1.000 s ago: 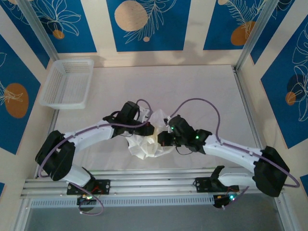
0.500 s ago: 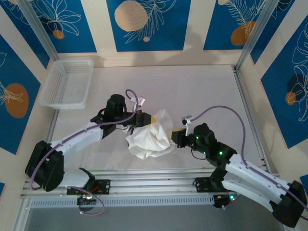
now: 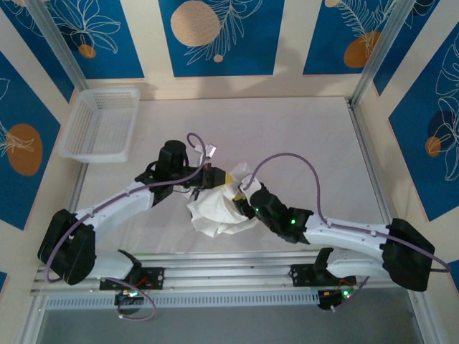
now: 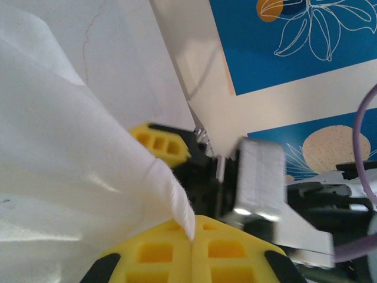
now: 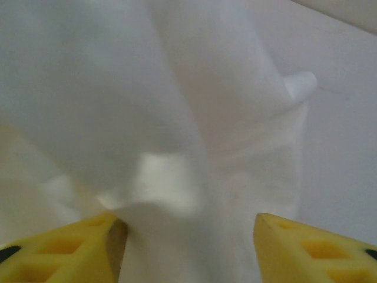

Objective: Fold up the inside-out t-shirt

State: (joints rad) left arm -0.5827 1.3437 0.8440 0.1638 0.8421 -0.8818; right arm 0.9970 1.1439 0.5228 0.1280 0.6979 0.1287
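The inside-out t-shirt (image 3: 219, 208) lies crumpled in a white heap in the middle of the table. My left gripper (image 3: 224, 177) is at the heap's upper edge, lifting a fold. In the left wrist view its yellow fingers (image 4: 147, 253) are shut together with the t-shirt's (image 4: 65, 165) ribbed hem pinched between them at the left gripper (image 4: 193, 229). My right gripper (image 3: 244, 201) presses into the heap's right side. In the right wrist view its yellow fingers (image 5: 65, 247) stand wide apart, the right gripper (image 5: 185, 236) open with t-shirt cloth (image 5: 177, 118) bulging between them.
A white plastic mesh basket (image 3: 100, 123) sits at the back left corner. Metal rails (image 3: 229, 276) run along the near edge, and a frame post (image 3: 369, 165) borders the right side. Bare tabletop (image 3: 287, 129) stretches behind the shirt.
The right arm drew back to the right, then swung in against the shirt with its jaws opened. The left arm rose early on and has held the hem still since.
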